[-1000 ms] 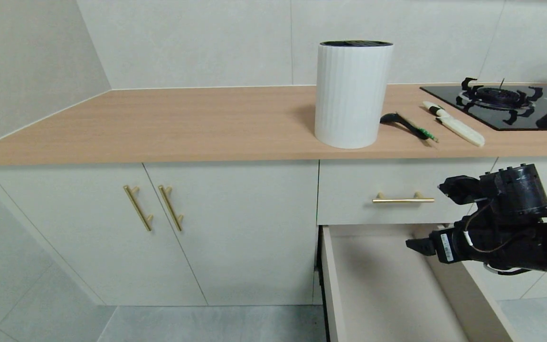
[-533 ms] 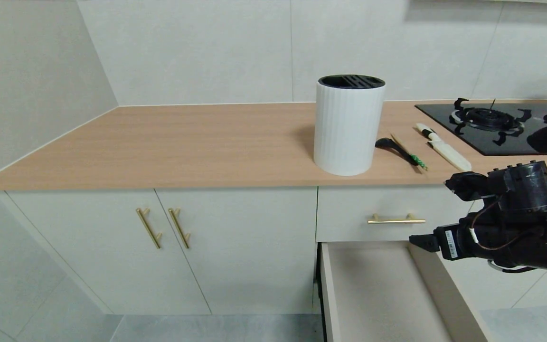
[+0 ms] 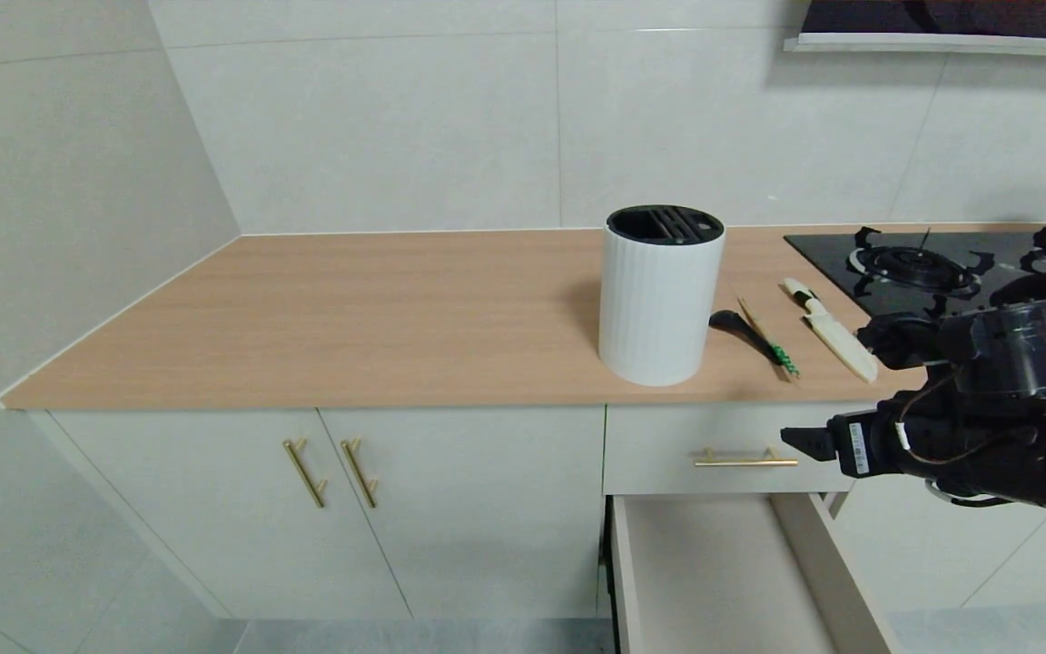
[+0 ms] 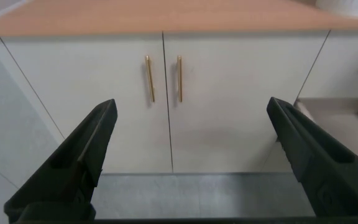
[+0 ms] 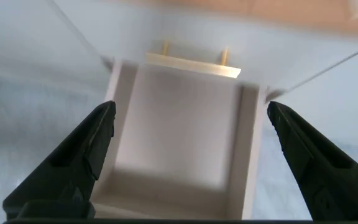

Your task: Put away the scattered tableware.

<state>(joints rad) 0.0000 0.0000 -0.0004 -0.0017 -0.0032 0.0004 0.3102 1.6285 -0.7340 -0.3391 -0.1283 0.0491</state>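
Three loose pieces noted on the tabletop (image 3: 378,318), just right of the white holder (image 3: 659,309): a black spoon (image 3: 725,321), a pair of chopsticks (image 3: 764,341) beside it and, farther right, a white knife (image 3: 836,341). All near the front edge, left of the stove (image 3: 922,263). Below them, a drawer (image 3: 621,572) pulled open.

Found the right claw (image 5: 190,165) spread wide and holding nothing, out in front of the drawers on the right and looking down into the open one. Found the left claw (image 4: 188,162) likewise spread and bare, low down, facing the cupboard doors (image 4: 229,124) on the left.

Judged the step in hand to be the reach for a first piece, with nothing yet stowed. Called for raising the right claw above the tabletop edge before going in, coming down over the middle of one handle, closing squarely across it and keeping off the holder. Best begun with the knife, seemingly nearest that claw. Thin chopsticks likely to roll or split apart if pinched off-centre.
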